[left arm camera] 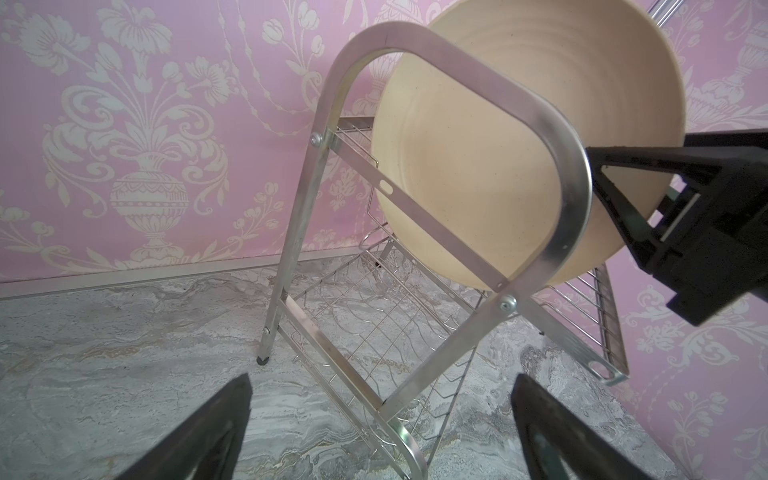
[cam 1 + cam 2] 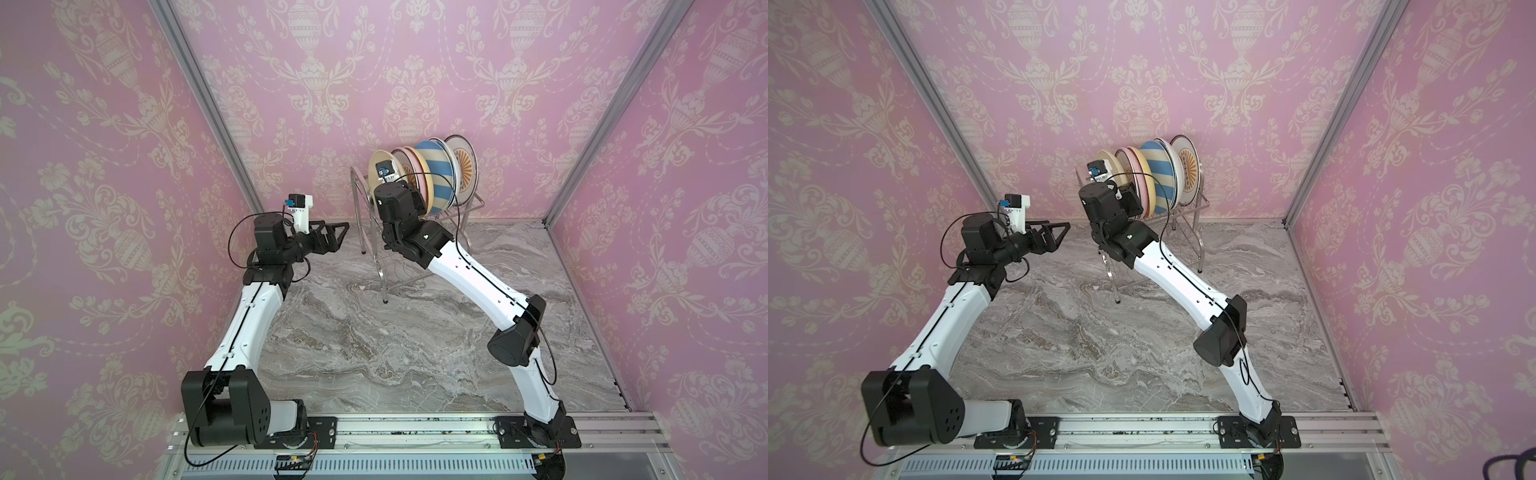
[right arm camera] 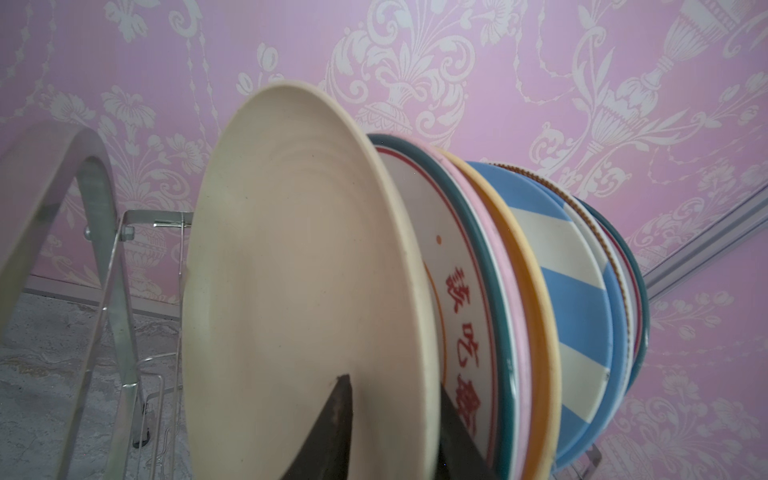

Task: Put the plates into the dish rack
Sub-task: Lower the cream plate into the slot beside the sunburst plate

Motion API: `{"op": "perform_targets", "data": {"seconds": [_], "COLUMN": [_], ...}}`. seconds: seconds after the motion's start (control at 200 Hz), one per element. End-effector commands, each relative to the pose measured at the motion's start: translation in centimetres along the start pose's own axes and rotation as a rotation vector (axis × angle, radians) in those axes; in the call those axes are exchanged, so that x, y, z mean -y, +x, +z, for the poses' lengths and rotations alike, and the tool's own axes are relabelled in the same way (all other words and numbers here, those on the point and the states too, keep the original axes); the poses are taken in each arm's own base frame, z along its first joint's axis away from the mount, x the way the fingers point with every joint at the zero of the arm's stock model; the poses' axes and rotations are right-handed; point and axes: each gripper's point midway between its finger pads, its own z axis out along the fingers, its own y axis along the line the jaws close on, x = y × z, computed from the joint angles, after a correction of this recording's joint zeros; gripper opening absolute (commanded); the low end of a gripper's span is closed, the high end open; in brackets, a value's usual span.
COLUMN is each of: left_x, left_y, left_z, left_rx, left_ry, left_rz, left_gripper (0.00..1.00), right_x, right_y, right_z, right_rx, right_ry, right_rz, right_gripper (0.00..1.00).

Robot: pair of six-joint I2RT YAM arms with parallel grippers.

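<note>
We see the right hand straddling the cream plate in the dish rack, grip unclear to us. The left hand hangs open, empty.

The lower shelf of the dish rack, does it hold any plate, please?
No, the lower shelf is bare wire; the cream plate stands higher up.

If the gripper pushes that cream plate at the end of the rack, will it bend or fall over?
Probably stiff: the cream plate keeps a crisp round rim. It might tip, since it stands on edge, tilted, in the dish rack. Its smooth face looks slippery for the right gripper.
</note>
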Motion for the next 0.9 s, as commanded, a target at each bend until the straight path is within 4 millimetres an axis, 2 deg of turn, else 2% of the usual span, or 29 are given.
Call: {"op": "perform_targets", "data": {"seconds": [0.0, 0.07, 0.22, 0.5, 0.656, 0.896], "left_x": [0.5, 0.6, 0.6, 0.8, 0.9, 0.5], "left_y": [0.3, 0.3, 0.2, -0.1, -0.2, -0.2], "left_z": [0.0, 0.0, 0.0, -0.3, -0.5, -0.6], "left_rx": [-0.002, -0.002, -0.001, 0.003, 0.006, -0.004], "left_ry": [0.033, 0.034, 0.035, 0.031, 0.028, -0.007], "left_rz": [-0.01, -0.011, -0.008, 0.003, 0.006, 0.015], "left_gripper": [0.99, 0.99, 0.99, 0.99, 0.99, 0.99], "right_x": [0.7, 1.0, 1.7, 2.9, 3.5, 5.7], "right_y": [-1.2, -1.4, -1.9, -3.0, -3.9, -4.8], "right_z": [-0.7, -0.8, -1.4, -3.0, -4.3, -6.5], "right_rx": [0.027, 0.031, 0.037, 0.062, 0.077, 0.09], "right_ry": [0.008, 0.014, 0.017, 0.011, -0.002, -0.016], "right_rz": [-0.009, -0.009, -0.004, 0.022, 0.032, 0.061], "right_gripper": [0.35, 0.47, 0.63, 0.7, 0.76, 0.84]}}
